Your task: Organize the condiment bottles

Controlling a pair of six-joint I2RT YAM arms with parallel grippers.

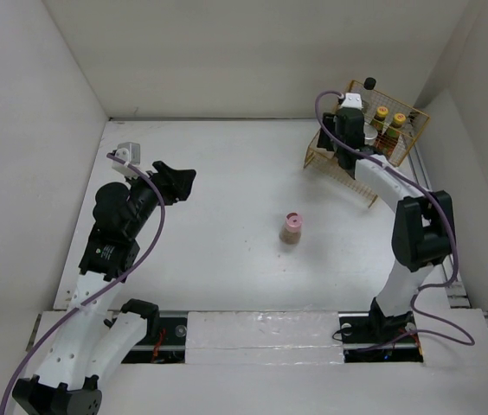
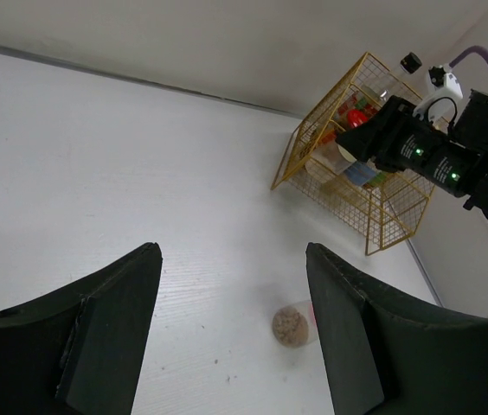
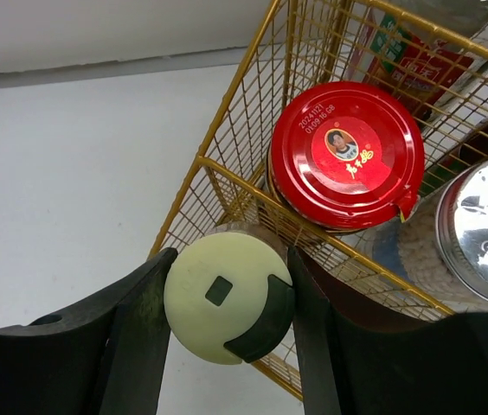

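Observation:
My right gripper (image 3: 231, 259) is shut on a bottle with a cream cap (image 3: 218, 298), held at the left side of the yellow wire basket (image 3: 227, 173). Inside the basket stand a red-lidded jar (image 3: 346, 154) and a silver-lidded jar (image 3: 484, 229). From above I also see two yellow-capped bottles (image 1: 390, 116) and a black cap (image 1: 369, 83) there, with the right gripper (image 1: 345, 121) over the basket's left side. A pink-capped jar (image 1: 292, 227) sits alone mid-table, also visible below my open left gripper (image 2: 233, 259) as a brown-filled jar (image 2: 292, 326). The left gripper (image 1: 175, 181) hovers far left of it.
The basket (image 1: 400, 138) sits in the back right corner close to the white walls. The right arm (image 1: 417, 225) stretches along the right side. A metal rail (image 1: 261, 328) runs along the near edge between the arm bases.

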